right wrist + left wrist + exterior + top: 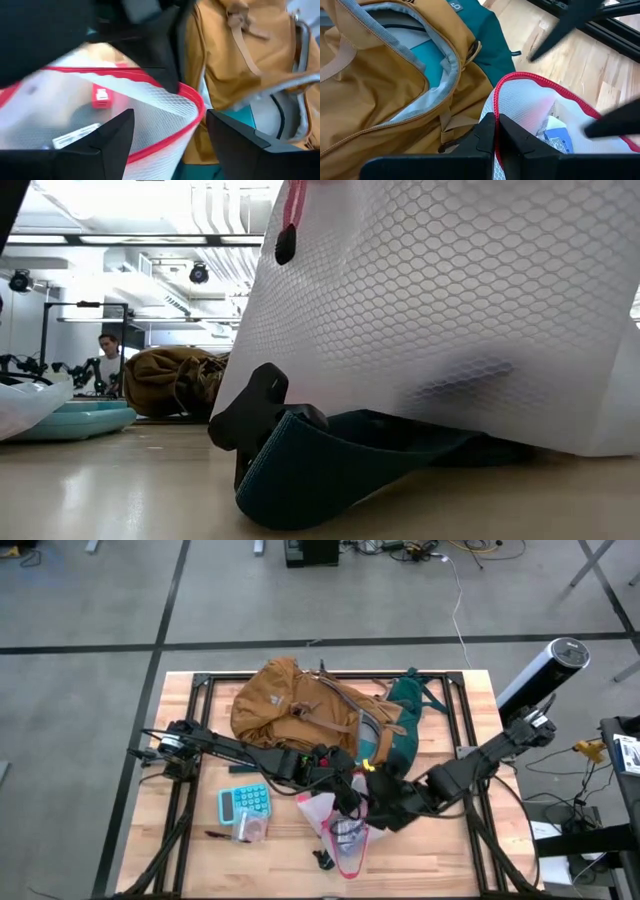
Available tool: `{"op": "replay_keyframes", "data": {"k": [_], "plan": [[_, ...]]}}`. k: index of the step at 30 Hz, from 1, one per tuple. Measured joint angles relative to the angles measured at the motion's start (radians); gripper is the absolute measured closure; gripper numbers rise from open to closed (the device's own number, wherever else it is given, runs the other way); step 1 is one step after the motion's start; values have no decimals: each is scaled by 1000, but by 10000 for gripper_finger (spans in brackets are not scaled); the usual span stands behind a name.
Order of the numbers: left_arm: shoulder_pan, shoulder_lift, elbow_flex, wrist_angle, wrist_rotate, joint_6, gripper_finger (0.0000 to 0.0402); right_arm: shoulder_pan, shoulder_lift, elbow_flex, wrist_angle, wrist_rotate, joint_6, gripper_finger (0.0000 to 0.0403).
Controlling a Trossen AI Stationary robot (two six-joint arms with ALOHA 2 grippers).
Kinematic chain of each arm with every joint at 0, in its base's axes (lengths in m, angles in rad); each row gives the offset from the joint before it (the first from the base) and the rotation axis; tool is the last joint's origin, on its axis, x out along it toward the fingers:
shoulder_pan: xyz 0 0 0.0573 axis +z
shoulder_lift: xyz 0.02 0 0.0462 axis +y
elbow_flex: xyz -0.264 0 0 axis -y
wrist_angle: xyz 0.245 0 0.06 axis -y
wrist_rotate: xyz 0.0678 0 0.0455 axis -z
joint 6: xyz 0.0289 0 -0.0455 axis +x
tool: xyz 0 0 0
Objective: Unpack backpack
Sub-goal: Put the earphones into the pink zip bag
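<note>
The mustard-tan backpack lies on its side at the table's far middle, its main zip gaping on grey lining; green back panel and straps face right. In front of it a clear mesh pouch with a red edge hangs from my left gripper, which is shut on its rim. My right gripper is open just right of the pouch; its fingers stand on either side of the rim's corner, and no touch shows. The pouch holds a small red thing and papers. My left gripper pinches the pouch's red-edged rim between its two fingers, coming slanting down from the table's left. The rim stands open in a loop beyond the fingers. The pouch hangs below them; its lower end reaches down near the table's front.
A teal calculator, a small clear packet and a black pen lie front left. A dark green strap with a black buckle lies on the table under the pouch. Black frame rails ring the table. A person is far behind.
</note>
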Motion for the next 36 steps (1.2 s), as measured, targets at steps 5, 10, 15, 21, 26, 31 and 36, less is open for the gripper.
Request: {"op": "replay_keyframes", "data": {"k": [5, 10, 15, 21, 26, 31, 36], "plan": [[0, 0, 0, -40, -2, -8, 402, -36, 0, -7, -12, -36, -15, 202], [-1, -2, 0, -52, 0, 16, 402, -46, 0, -12, -12, -86, -15, 229], [-12, -9, 0, -52, 1, 65, 402, -45, 0, -32, -11, -150, 13, 253], [-16, -12, 0, -54, 15, 153, 402, -45, 0, -68, 0, -168, 42, 280], [-16, -15, 0, -53, 22, 212, 402, -45, 0, -76, 29, -166, 14, 320], [-17, -18, 0, -48, 26, 246, 402, -45, 0, -76, 108, -162, -81, 384], [-17, -23, 0, -48, 26, 271, 398, -51, 1, -76, 97, -161, -92, 396]]}}
